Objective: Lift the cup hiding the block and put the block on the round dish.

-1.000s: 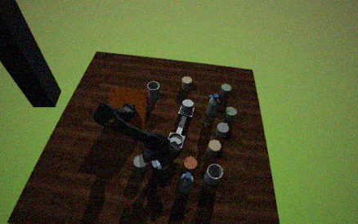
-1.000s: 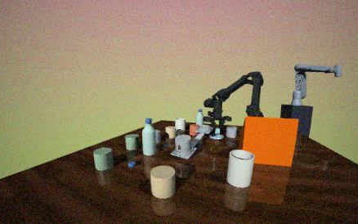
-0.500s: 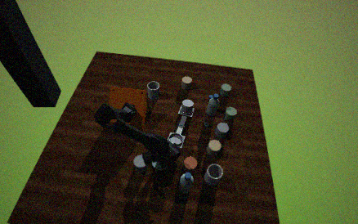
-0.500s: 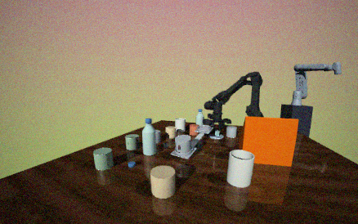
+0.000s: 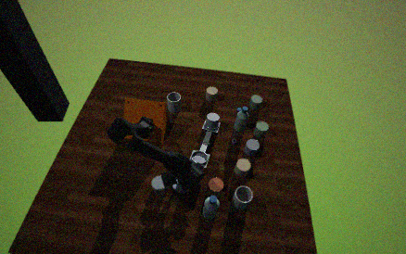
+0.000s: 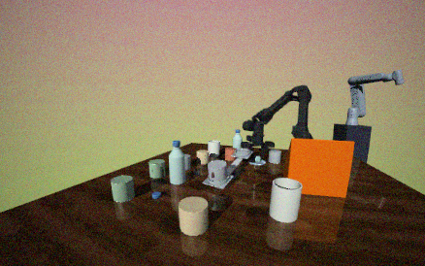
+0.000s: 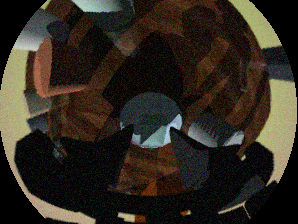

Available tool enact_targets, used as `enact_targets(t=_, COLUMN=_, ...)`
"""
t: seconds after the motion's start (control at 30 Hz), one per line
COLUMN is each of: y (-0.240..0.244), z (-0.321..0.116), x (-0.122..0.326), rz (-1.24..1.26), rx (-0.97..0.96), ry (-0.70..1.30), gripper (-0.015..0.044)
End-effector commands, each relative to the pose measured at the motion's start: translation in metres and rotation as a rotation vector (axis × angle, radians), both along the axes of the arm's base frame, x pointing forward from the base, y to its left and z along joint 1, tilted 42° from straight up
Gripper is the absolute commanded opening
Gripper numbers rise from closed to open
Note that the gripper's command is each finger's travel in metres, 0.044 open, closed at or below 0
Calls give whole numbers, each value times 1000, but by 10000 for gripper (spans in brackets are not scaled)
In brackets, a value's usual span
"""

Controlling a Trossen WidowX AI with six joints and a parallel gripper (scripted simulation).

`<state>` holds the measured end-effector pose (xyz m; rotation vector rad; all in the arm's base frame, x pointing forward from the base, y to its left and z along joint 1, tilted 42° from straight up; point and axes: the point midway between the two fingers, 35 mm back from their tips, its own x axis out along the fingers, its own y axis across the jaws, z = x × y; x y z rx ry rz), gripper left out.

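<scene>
My gripper point(image 5: 176, 182) point(image 6: 257, 148) point(image 7: 151, 128) is open, pointing down over the round dish point(image 6: 256, 163) point(image 7: 142, 102). The pale teal block point(image 6: 257, 158) point(image 7: 156, 137) shows at the dish, between and below the fingertips; it looks to be resting on the dish, with no finger seen touching it. One grey cup point(image 5: 213, 119) point(image 6: 217, 171) stands upside down on the balance's far end. The balance's near end point(image 6: 243, 153) holds a round grey piece. A grey cup-like cylinder point(image 5: 158, 183) point(image 6: 275, 156) point(image 7: 212, 131) stands beside the dish, clear of it.
An orange panel point(image 5: 145, 113) point(image 6: 321, 167) stands by the arm. A red cylinder point(image 5: 216, 184) point(image 7: 44, 70) and a blue-capped bottle point(image 5: 210, 207) point(image 6: 237, 140) stand near the dish. White mugs point(image 5: 243, 197) point(image 6: 285, 200), another bottle point(image 6: 177, 164) and several coloured cylinders stand around the balance.
</scene>
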<state>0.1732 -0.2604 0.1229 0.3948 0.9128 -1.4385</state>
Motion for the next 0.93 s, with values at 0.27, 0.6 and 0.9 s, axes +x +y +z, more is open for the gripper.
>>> enact_targets(t=0.27, y=17, z=16, x=9, rz=-1, rx=-9, ry=-40, gripper=440)
enact_targets(t=0.6, y=39, z=40, x=7, rz=3, rx=10, ry=4, gripper=440)
enact_targets(t=0.9, y=66, z=69, x=10, rz=11, rx=9, ry=-3, gripper=440)
